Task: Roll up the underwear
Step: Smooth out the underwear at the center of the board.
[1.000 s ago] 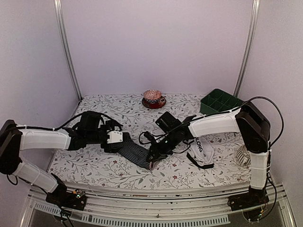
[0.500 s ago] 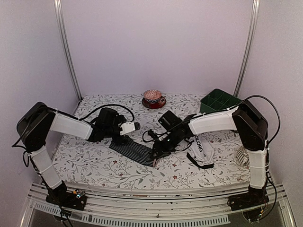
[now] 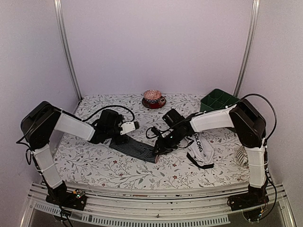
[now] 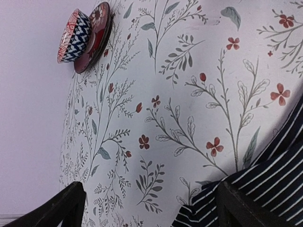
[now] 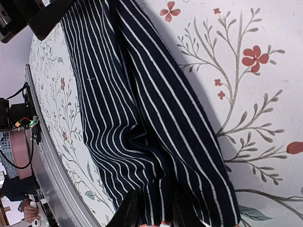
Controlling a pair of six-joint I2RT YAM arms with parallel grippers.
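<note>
The black striped underwear [image 3: 134, 147] lies flat as a long strip on the flowered table cover [image 3: 99, 163]. My right gripper [image 3: 157, 147] sits at the strip's right end. In the right wrist view the striped cloth [image 5: 142, 109] puckers towards my right gripper [image 5: 154, 218], whose narrow jaws pinch the hem. My left gripper [image 3: 136, 126] hovers open just behind the strip's left end. In the left wrist view its fingers [image 4: 61, 208] stand wide apart, and a corner of the striped underwear [image 4: 270, 184] lies by the right one. The white underwear [image 3: 201, 150] with black lettering lies crumpled to the right.
A patterned bowl on a red saucer [image 3: 154, 99] stands at the back centre, also in the left wrist view [image 4: 83, 37]. A green divided tray [image 3: 219, 100] sits at the back right. A pale striped cloth [image 3: 243, 156] lies at the right edge.
My left arm has come down and swung back and right, off the strip's left end. My right gripper has drawn the strip's right end away from the front edge, and its jaws have eased slightly.
</note>
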